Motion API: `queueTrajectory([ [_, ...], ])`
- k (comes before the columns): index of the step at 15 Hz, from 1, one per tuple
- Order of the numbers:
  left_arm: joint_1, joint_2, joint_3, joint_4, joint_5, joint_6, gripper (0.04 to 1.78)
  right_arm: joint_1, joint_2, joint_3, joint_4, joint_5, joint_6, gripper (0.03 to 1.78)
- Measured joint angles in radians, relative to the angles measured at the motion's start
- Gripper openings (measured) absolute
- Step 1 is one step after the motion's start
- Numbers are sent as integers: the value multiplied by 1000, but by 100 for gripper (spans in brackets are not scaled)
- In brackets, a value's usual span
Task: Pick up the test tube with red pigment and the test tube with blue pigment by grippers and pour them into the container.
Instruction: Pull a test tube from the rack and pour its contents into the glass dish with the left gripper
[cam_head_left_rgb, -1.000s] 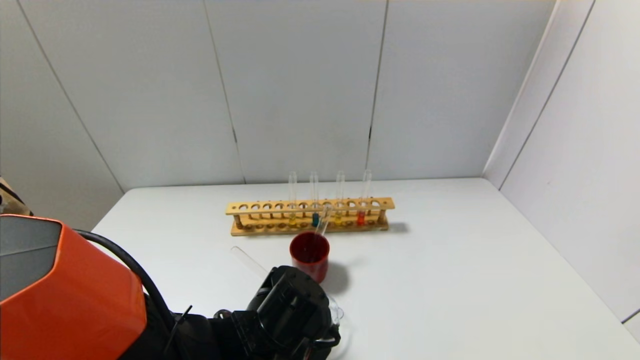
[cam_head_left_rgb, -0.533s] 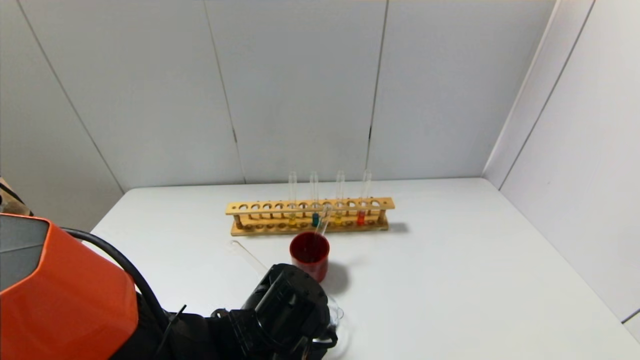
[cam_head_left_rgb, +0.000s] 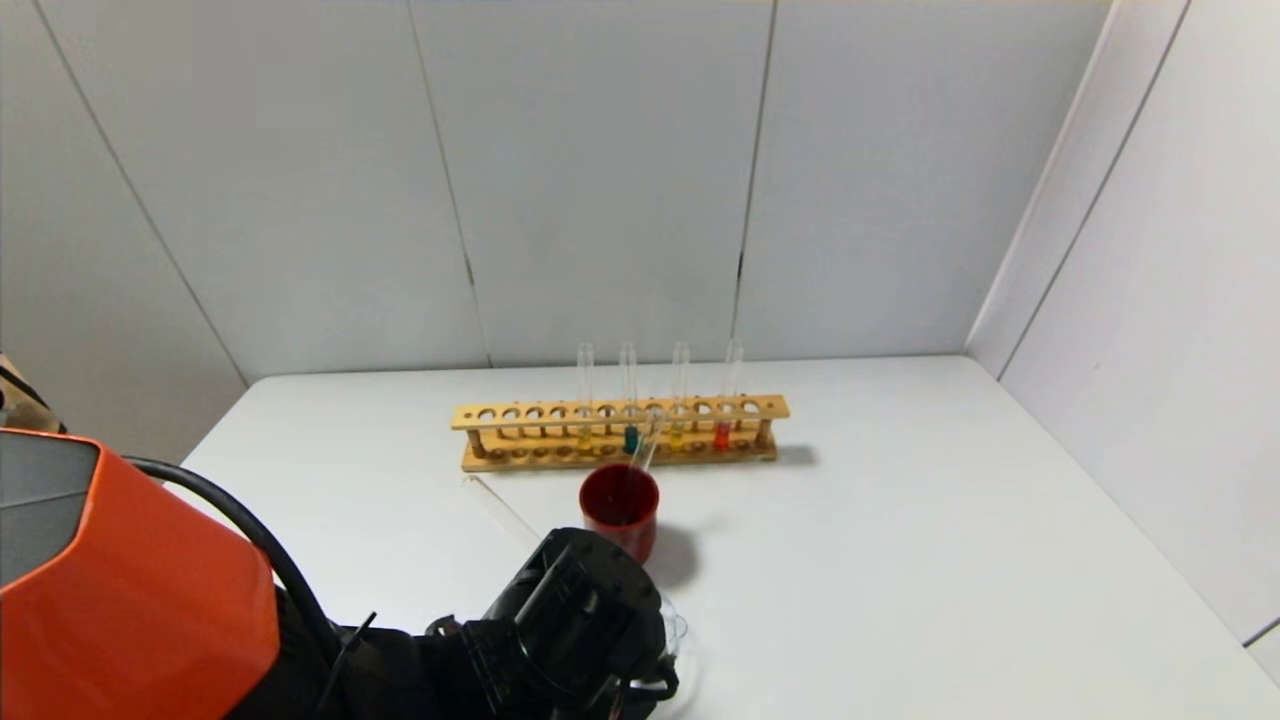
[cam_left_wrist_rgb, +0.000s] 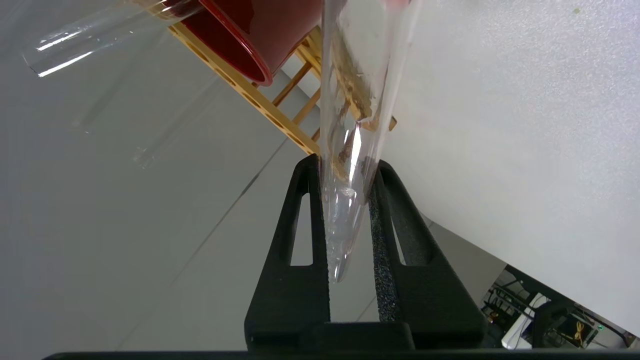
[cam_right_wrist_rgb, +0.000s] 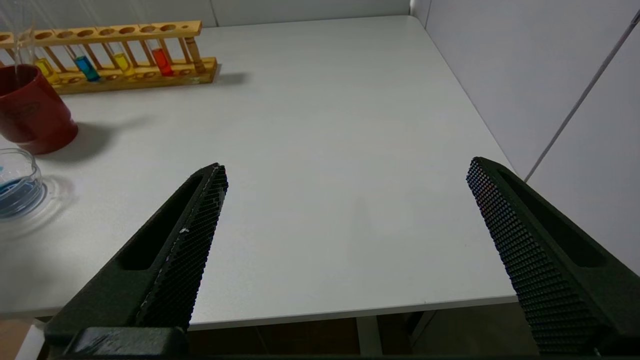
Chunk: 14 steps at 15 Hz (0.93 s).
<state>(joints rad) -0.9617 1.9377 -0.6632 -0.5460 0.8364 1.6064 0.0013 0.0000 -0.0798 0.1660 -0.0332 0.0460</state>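
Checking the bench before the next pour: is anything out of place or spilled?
One clear tube leans inside the red cup instead of standing in the rack. The left gripper is shut on another tube, tilted and holding some red liquid. The container holds blue liquid. No spill shows.

Left arm (cam_head_left_rgb: 130, 590) in glossy orange casing with a grey panel, thick black cable, black wrist, left gripper (cam_left_wrist_rgb: 345, 225) with slotted black fingers, right gripper (cam_right_wrist_rgb: 345, 240) with dimpled black pads
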Motion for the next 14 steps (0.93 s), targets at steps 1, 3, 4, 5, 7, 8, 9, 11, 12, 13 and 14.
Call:
queueTrajectory([
  [1, -2, 0, -1, 0, 2, 0, 30, 0, 0, 0, 0, 0, 0, 175],
  [3, -6, -1, -1, 0, 3, 10, 30, 0, 0, 0, 0, 0, 0, 175],
  [4, -9, -2, -1, 0, 9, 14, 30, 0, 0, 0, 0, 0, 0, 175],
  [5, -10, -3, -1, 0, 18, 15, 30, 0, 0, 0, 0, 0, 0, 175],
  [7, -10, -5, -1, 1, 22, 16, 30, 0, 0, 0, 0, 0, 0, 175],
  [8, -12, -5, -1, 1, 22, 17, 30, 0, 0, 0, 0, 0, 0, 175],
  [9, -13, -5, -1, 1, 22, 17, 30, 0, 0, 0, 0, 0, 0, 175],
  [11, -14, -5, -1, 1, 22, 17, 30, 0, 0, 0, 0, 0, 0, 175],
  [12, -14, -5, -1, 1, 22, 16, 30, 0, 0, 0, 0, 0, 0, 175],
  [13, -14, -5, -1, 1, 22, 15, 30, 0, 0, 0, 0, 0, 0, 175],
  [14, -14, -6, -1, 0, 22, 11, 30, 0, 0, 0, 0, 0, 0, 175],
])
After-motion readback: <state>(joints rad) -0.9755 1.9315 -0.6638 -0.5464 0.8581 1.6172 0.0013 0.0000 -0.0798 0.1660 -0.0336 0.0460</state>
